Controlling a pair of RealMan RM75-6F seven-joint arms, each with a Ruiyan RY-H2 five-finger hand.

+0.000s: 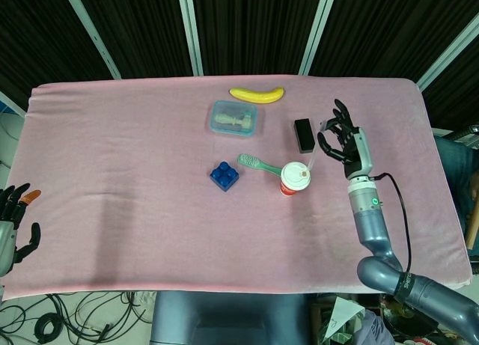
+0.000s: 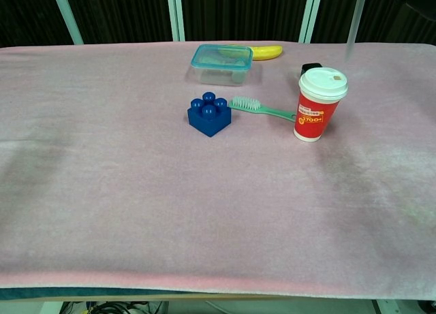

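My right hand (image 1: 341, 139) hovers over the pink table right of a black box (image 1: 304, 135), pinching a thin clear straw (image 1: 313, 159) that slants down toward the lid of a red paper cup (image 1: 295, 178). In the chest view the straw (image 2: 352, 24) hangs above and right of the cup (image 2: 320, 104); part of the hand shows at the top right corner of that frame. My left hand (image 1: 15, 219) hangs off the table's front left corner, fingers apart and empty.
A green toothbrush (image 1: 259, 164) lies between the cup and a blue brick (image 1: 224, 175). Behind them stand a lidded clear container (image 1: 234, 118) and a banana (image 1: 257, 94). A pink cloth (image 1: 112, 150) covers the table.
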